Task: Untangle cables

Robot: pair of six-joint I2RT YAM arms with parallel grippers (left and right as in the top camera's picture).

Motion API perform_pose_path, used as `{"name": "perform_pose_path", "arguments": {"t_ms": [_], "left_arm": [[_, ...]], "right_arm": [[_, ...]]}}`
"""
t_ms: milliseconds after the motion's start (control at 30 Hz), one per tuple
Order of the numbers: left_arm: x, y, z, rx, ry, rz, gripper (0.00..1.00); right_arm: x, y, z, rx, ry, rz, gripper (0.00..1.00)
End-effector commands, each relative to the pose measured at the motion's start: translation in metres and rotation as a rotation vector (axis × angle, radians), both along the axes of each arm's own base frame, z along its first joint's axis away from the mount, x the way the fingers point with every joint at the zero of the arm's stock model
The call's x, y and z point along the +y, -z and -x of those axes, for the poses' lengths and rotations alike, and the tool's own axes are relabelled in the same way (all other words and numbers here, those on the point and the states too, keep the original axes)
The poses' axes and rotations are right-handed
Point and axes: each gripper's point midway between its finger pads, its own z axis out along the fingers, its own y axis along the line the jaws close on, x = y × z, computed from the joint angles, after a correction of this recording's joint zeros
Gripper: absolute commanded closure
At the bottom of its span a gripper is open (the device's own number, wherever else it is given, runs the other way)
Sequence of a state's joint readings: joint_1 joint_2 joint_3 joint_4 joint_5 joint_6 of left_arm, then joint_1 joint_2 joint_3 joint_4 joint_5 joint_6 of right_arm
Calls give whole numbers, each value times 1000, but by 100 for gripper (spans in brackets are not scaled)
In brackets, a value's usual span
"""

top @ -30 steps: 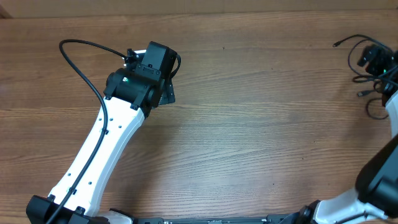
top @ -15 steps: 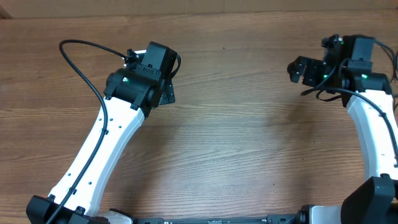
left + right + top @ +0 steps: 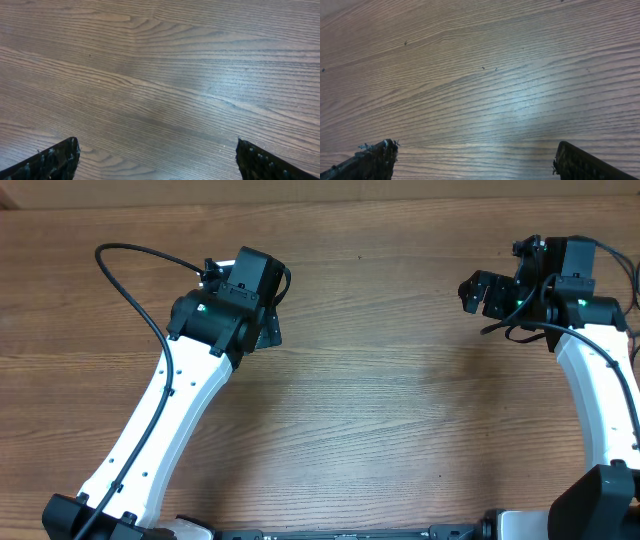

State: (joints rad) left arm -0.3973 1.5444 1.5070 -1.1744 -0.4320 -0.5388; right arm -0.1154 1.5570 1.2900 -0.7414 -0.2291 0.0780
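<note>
Right arm (image 3: 590,370) has edged a little to the left since half a second ago, carrying the right gripper (image 3: 478,292) slightly farther over the table (image 3: 400,410); a second ago it sat almost off the right edge, with the cables lying exposed on the wood there; the left arm (image 3: 170,410) has not shifted.

From overhead, the left gripper (image 3: 245,295) sits above the upper left of the table; the right gripper is above the upper right, pointing left; the cables (image 3: 497,330) are mostly covered by the right arm, and only parts of them show at the right edge, beside the arm.

Through the left wrist camera, the two dark fingers (image 3: 55,160) stand in the bottom corners, spread wide; only wood grain lies between them.

Through the right wrist camera, the fingers (image 3: 375,160) likewise stand far apart in the bottom corners; between them lies wood grain with a few small dark specks; they pinch nothing.
</note>
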Motion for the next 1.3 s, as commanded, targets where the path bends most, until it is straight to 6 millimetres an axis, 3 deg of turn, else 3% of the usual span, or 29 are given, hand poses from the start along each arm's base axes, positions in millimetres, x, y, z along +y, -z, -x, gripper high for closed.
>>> {"name": "perform_pose_path", "arguments": {"t_ms": [0,400,467,533,600,733,900,1133,1267], "left_arm": [[5,-8,1,-25,4,-16,0],[4,-8,3,-19,10,-18,1],[0,-8,4,-15,21,-4,0],[-18,-8,8,-4,65,103,1],[-19,-16,8,-40,55,128,0],[-26,-33,-2,-201,36,222,1],[-42,-38,-2,-434,150,349,0],[-41,-25,29,-799,317,427,0],[-43,-7,58,-943,456,428,0]], "right_arm": [[1,-5,0,-14,0,-1,0],[1,-4,0,-14,0,-1,0],[1,-5,0,-14,0,-1,0],[1,-4,0,-14,0,-1,0],[1,-4,0,-14,0,-1,0],[1,-4,0,-14,0,-1,0],[1,-4,0,-14,0,-1,0],[1,-4,0,-14,0,-1,0],[1,-4,0,-14,0,-1,0]]}}
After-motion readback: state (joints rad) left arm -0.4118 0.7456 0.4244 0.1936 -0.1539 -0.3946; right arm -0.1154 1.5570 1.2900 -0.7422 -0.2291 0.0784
